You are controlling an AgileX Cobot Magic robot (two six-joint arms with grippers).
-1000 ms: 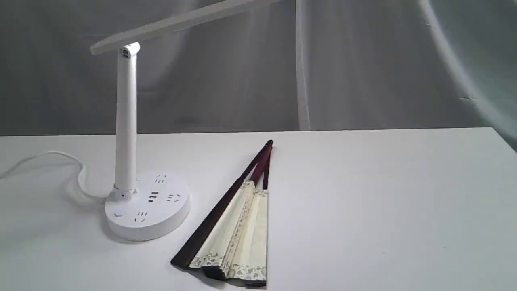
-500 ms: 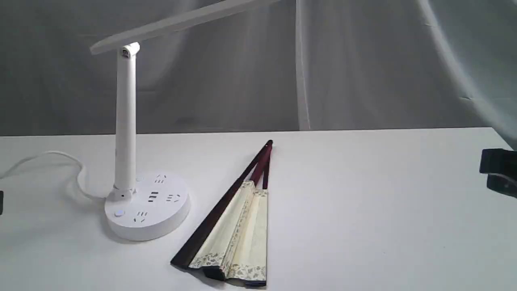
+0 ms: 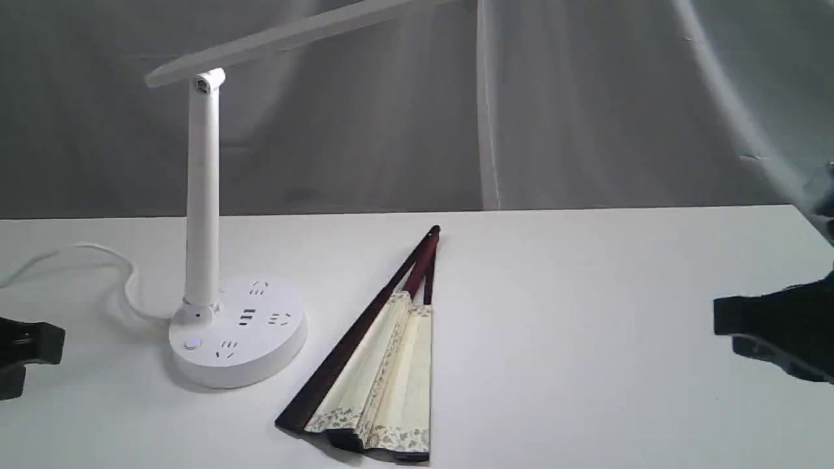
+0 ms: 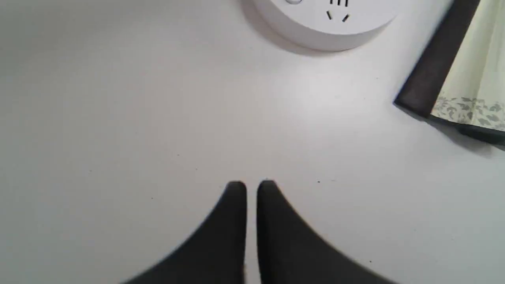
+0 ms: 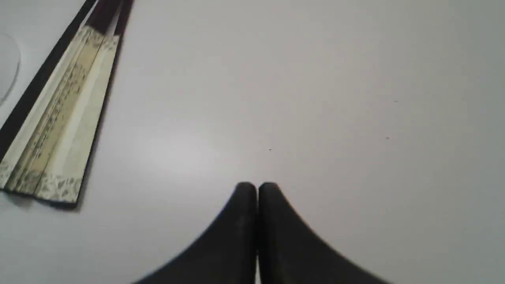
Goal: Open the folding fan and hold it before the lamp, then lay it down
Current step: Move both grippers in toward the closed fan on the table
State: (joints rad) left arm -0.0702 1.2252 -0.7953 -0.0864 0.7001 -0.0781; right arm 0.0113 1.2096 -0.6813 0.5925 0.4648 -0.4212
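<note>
The folding fan (image 3: 378,371) lies on the white table, only slightly spread, its pivot toward the back and its cream leaf with grey floral border toward the front. The white lamp (image 3: 203,195) stands to its left on a round base (image 3: 238,332) with socket holes. My left gripper (image 3: 26,358) enters at the left edge, shut and empty, well left of the base. My right gripper (image 3: 723,326) comes in at the right edge, shut and empty, far right of the fan. The left wrist view shows the left gripper (image 4: 251,188), the base (image 4: 327,23) and a fan corner (image 4: 453,79). The right wrist view shows the right gripper (image 5: 256,189) and the fan (image 5: 59,118).
The lamp's white cable (image 3: 85,260) runs off the left side of the table behind my left gripper. A grey curtain (image 3: 586,104) hangs behind the table's back edge. The lamp's flat head bar (image 3: 293,39) slants up over the fan area.
Both grippers have come into the exterior view from the sides, the left moving rightward and the right moving leftward. The fan and lamp have not moved.
</note>
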